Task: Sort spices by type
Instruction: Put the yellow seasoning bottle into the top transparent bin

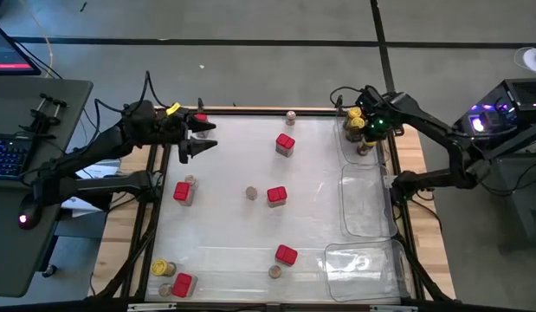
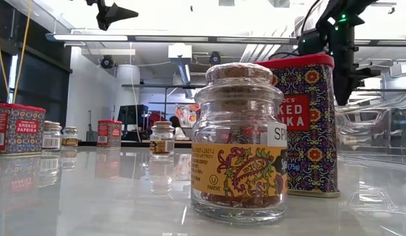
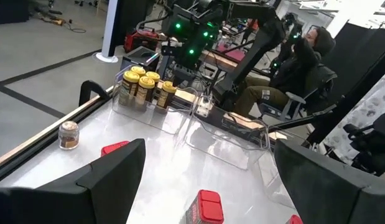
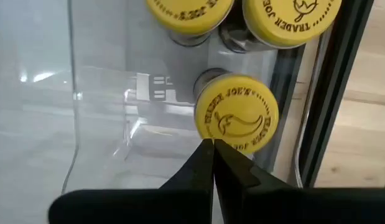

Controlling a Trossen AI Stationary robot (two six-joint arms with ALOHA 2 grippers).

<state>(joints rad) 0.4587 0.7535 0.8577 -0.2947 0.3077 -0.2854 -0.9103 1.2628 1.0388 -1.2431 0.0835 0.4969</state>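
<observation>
Nearest the low camera, at the table's front edge: a cork-topped glass jar [image 2: 239, 141] with a red tin [image 2: 306, 124] just behind it. Scattered across the table [image 1: 224, 165]: more red tins [image 1: 285, 144] and small jars [image 1: 250, 193], one yellow-lidded jar [image 1: 163, 268] by the front left corner. Right hand [image 4: 213, 144] pinched shut and empty over the clear tray [image 1: 345, 149] at the back right corner, tips just beside a yellow lid [image 4: 236, 114] among the jars there; left hand [image 1: 203, 137] spread wide and empty near the back left corner.
</observation>
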